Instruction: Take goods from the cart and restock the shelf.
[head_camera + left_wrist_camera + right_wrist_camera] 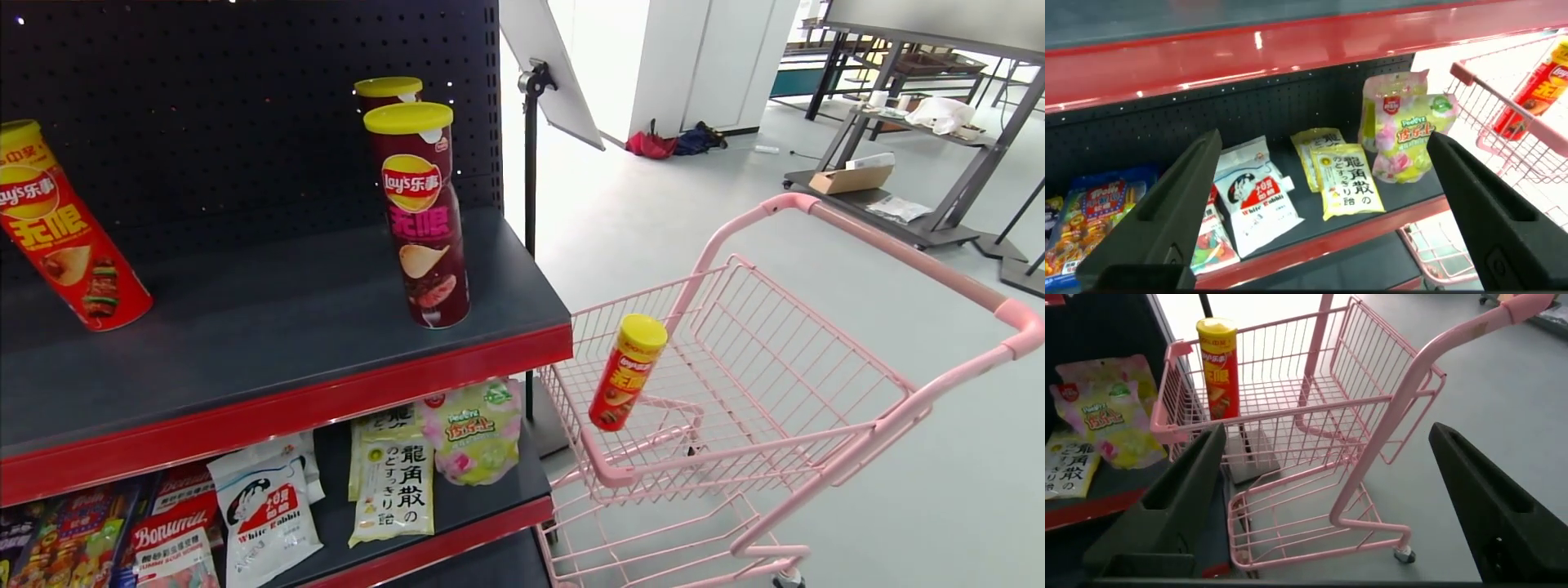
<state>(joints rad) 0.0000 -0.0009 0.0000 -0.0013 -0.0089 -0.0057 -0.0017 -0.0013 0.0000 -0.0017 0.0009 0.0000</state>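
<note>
Your target is the red can [1218,369] with the yellow lid, the only item in the cart [898,253]. It stands in the upper basket, in the corner nearest the shelf, close against the wire walls there. Its long axis runs near upright with the lid on top, so you will likely have to take it from the side, across the body.

Your right gripper [1327,437] faces the cart with its fingers [1184,498] spread wide and nothing between them. The can sits ahead of them and off toward the shelf side, well apart from both fingers. Your left gripper [1324,137] is likewise spread wide and holds nothing, but it looks at the lower shelf [1372,224] and its snack bags [1253,200]; the can only shows at the edge of that view. The right arm seems the better placed one.

The can is a slim tube, smooth and probably light, so it could tip or slip against the wire. On the upper shelf [269,327], bare space lies between the maroon can [420,216] near the right end and another red one near the left.
</note>
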